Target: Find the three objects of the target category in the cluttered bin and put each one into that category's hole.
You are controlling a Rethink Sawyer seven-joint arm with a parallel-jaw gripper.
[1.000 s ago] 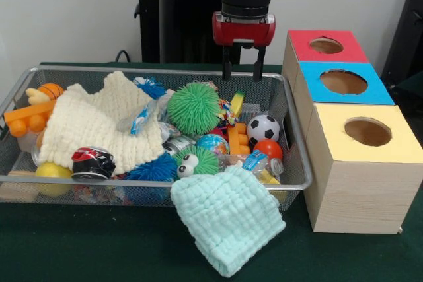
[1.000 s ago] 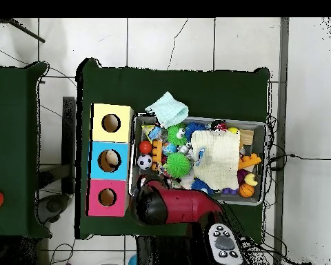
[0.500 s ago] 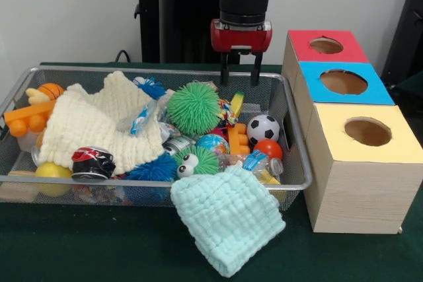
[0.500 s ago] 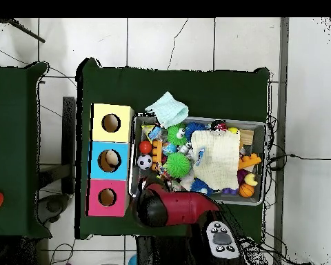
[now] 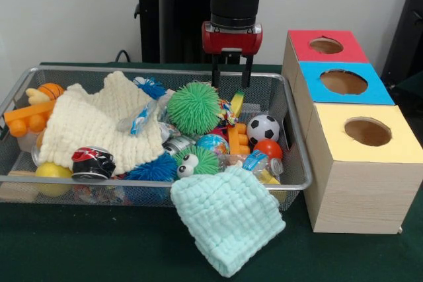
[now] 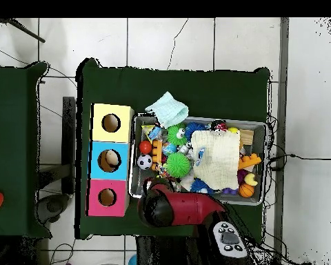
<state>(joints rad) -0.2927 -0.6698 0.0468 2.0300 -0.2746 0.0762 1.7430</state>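
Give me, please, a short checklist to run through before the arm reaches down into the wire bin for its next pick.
1. Gripper open and empty: ok, its fingers stand apart with nothing between them.
2. Gripper above the wire bin: ok, it hangs over the far rim, beside the large green spiky ball.
3. Holes of the red box, blue box and yellow box unblocked: ok.
4. Target category known: cannot tell from the pictures.
5. Contents uncovered: not ok, the cream cloth lies over part of the bin's contents.
6. Mint cloth clear of the bin: not ok, it hangs over the near rim.
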